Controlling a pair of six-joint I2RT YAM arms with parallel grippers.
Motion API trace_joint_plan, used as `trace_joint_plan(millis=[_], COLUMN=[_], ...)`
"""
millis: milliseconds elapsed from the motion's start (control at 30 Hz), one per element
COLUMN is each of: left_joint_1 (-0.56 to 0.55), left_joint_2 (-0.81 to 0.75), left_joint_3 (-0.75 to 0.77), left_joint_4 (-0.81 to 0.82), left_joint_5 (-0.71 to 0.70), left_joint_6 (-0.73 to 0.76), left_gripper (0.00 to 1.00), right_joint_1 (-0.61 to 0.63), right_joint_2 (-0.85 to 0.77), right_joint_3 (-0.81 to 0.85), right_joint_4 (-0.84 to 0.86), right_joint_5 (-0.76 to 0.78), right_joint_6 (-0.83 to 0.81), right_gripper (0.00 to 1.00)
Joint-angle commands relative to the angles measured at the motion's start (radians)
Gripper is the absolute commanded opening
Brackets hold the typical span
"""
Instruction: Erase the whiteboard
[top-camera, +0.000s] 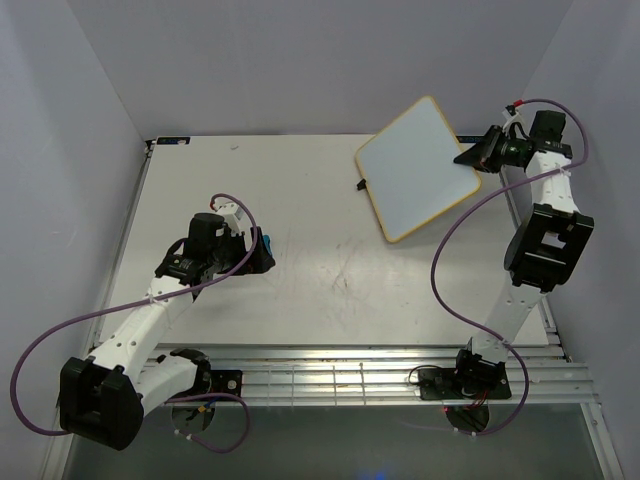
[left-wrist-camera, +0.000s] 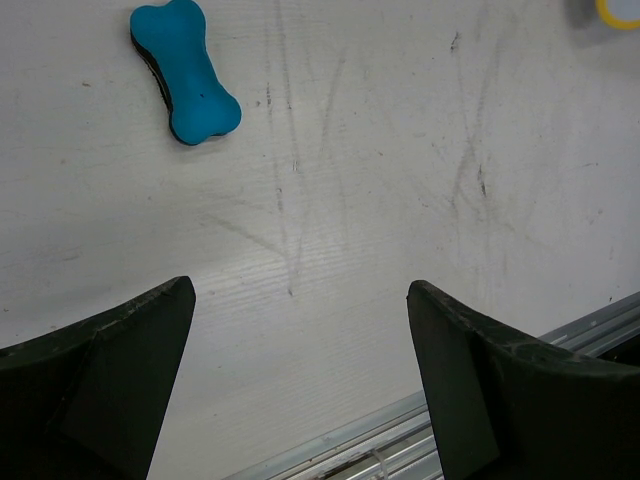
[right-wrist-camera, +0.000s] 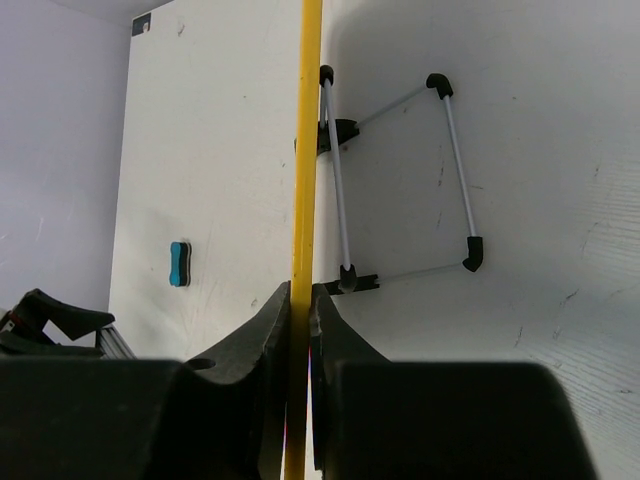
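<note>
While right claw (right-wrist-camera: 300, 296) pinches whiteboard (top-camera: 415, 170) rim, left claw (left-wrist-camera: 300, 290) agape, downturned

the scuffed white table (top-camera: 340, 280) carries a blue bone-shaped eraser (left-wrist-camera: 185, 70) lying flat left of centre.

Top view: I get only a blue sliver of the eraser (top-camera: 267, 244); the rest is under the left arm (top-camera: 205, 248). The stand (top-camera: 361, 185) is mostly under the board (top-camera: 418, 170). Right wrist view: board edge-on, face not visible to me, top clipped. Left wrist view: blurred yellow blob (left-wrist-camera: 617, 10) cut by the corner, can't tell what. The left gripper (left-wrist-camera: 300, 290) runs off the bottom edge.
</note>
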Motion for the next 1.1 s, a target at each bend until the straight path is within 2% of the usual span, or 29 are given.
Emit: trace_joint_plan(millis=[0,300,700,900,1067], left_joint_1=[-0.001,-0.001,-0.001,-0.001,-0.003], left_joint_2=[-0.006,0.001,0.018,0.02,0.021], left_joint_3=[-0.008,-0.008,-0.01,-0.008,-0.008], left_joint_4=[0.02,0.02,0.019,0.02,0.022], left_joint_5=[0.016,0.017,0.026,0.031,0.034], left_joint_6=[0.013,0.013,0.014,0.016,0.016], left_gripper=[0.98,0.98,0.98,0.98,0.98], right_joint_1=[-0.019,-0.038,-0.041,-0.032,-0.03], right_joint_2=[-0.05,-0.038,0.03,0.036,0.044], right_joint_3=[0.061,0.12,0.185,0.154,0.212], right_joint_4=[0.031,0.023,-0.021,0.104,0.112], right_joint_5=[-0.067,-0.094,-0.108,-0.156,-0.169], right_joint_6=[-0.016,0.009,-0.071,-0.019,0.018], right_gripper=[0.08,0.08,0.08,0.08,0.08])
